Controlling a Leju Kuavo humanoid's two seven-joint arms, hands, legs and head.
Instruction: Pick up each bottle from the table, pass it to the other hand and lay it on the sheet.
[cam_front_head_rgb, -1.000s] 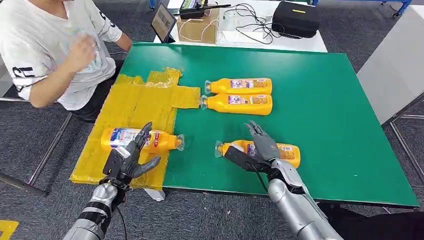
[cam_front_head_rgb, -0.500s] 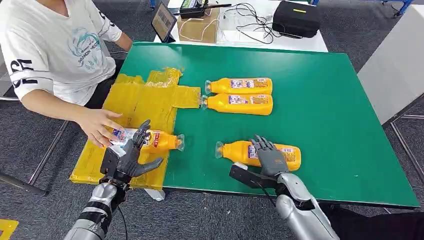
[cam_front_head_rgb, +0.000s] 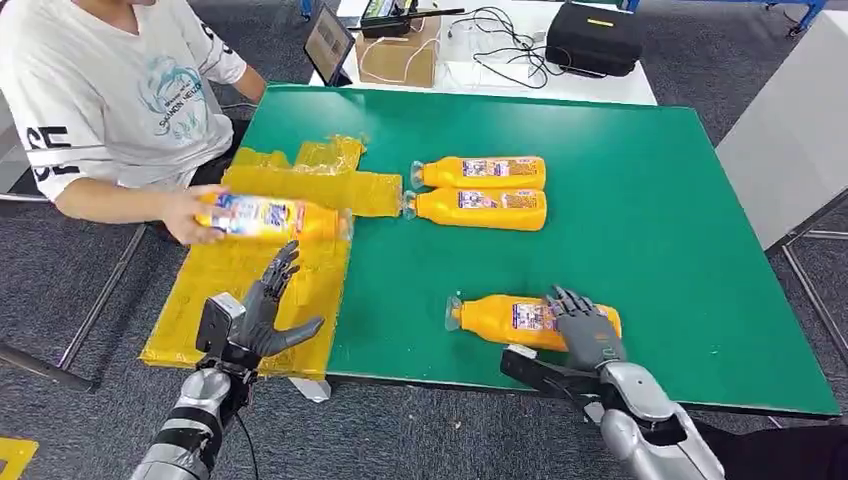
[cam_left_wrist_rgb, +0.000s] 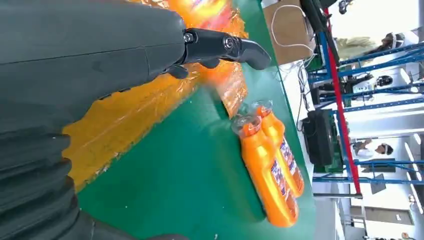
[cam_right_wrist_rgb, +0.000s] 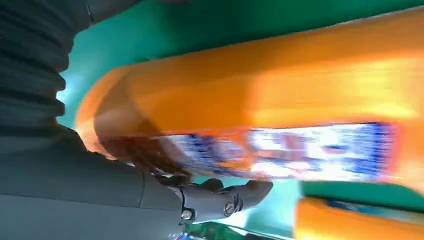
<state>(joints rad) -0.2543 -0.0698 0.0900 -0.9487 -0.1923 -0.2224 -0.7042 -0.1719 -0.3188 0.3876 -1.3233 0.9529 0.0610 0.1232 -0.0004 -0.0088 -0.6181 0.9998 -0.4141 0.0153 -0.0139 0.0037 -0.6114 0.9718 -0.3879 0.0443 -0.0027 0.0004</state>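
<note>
my green tabletop (cam_front_head_rgb: 640, 180) carries a crinkled yellow sheet (cam_front_head_rgb: 250, 290) along its left edge, two orange bottles (cam_front_head_rgb: 478, 190) lying side by side, touching, near the middle, caps toward the sheet, and a third orange bottle (cam_front_head_rgb: 505, 318) lying near the front edge.

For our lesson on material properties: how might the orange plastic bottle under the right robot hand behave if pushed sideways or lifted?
The orange plastic bottle lies on its side with a rounded body, so it probably rolls. Its glossy surface looks slippery. The right robot hand covers its base end, so lifting may tilt it.
</note>
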